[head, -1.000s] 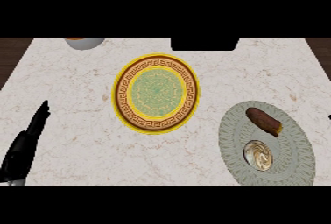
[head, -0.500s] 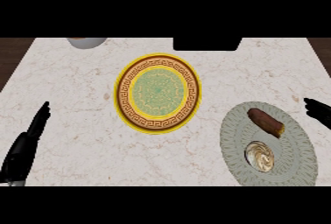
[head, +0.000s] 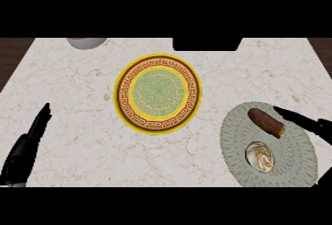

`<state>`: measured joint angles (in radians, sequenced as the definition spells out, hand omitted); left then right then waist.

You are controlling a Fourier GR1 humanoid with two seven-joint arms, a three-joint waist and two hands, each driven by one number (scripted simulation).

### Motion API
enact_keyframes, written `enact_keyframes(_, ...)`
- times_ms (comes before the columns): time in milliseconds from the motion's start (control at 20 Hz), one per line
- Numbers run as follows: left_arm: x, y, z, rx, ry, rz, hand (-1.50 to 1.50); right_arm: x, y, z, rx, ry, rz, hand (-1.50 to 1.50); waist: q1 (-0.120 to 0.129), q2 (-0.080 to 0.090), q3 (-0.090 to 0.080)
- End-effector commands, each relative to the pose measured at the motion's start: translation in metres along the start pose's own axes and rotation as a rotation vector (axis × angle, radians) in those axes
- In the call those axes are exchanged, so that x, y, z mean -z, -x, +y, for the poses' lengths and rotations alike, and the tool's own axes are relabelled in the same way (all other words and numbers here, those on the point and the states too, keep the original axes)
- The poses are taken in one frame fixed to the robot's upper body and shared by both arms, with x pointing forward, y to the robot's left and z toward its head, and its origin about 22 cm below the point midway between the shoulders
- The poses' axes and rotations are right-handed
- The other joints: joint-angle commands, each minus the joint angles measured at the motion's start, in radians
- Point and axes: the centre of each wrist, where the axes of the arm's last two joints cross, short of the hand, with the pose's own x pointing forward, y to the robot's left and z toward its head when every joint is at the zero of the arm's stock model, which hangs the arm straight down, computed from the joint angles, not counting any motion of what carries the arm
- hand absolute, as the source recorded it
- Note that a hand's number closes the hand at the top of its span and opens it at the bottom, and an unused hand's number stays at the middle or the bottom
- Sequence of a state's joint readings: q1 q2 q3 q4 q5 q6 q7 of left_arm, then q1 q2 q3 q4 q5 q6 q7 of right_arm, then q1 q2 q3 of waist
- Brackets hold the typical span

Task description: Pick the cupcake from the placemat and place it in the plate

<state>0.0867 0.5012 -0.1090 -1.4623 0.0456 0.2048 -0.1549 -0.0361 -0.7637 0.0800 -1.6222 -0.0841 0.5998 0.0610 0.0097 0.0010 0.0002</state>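
From the head view, the cupcake (head: 259, 156) sits on the round grey-green placemat (head: 295, 169), below and left of the right hand (head: 304, 121), whose straight, close-set fingers point over the mat's upper edge beside a brown pastry (head: 266, 122); that hand is much the nearer. The left hand (head: 29, 140) rests far left, fingers straight together. The swirl-topped cupcake is round, with no long axis, and the patterned yellow-rimmed plate (head: 189, 92) lies up-left of it.

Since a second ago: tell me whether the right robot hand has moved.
Yes. The right robot hand has come in from the right edge, leftward over the grey placemat, its fingers straight, pointing toward the brown pastry beside the cupcake.
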Motion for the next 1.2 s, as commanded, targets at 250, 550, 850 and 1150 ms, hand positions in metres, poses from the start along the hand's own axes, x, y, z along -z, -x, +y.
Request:
enact_keyframes(250, -0.002, -0.005, 0.01, 0.005, 0.002, -0.002, 0.0, 0.057, 0.021, 0.018, -0.054, -0.102, 0.024, -1.5, 0.001, 0.0, 0.0)
enact_keyframes(550, 0.015, -0.006, 0.01, 0.008, -0.006, 0.006, 0.0, 0.058, 0.03, 0.026, -0.066, -0.181, 0.017, -1.5, -0.006, -0.001, 0.0)
enact_keyframes(850, 0.004, 0.009, -0.011, 0.0, -0.007, 0.002, 0.0, 0.048, 0.042, 0.05, -0.104, -0.202, 0.056, -1.5, -0.01, -0.001, 0.0)
enact_keyframes(1150, 0.01, 0.005, -0.006, 0.006, 0.004, -0.016, 0.0, 0.058, 0.064, 0.044, -0.071, -0.19, 0.051, -1.5, -0.008, 0.0, 0.0)
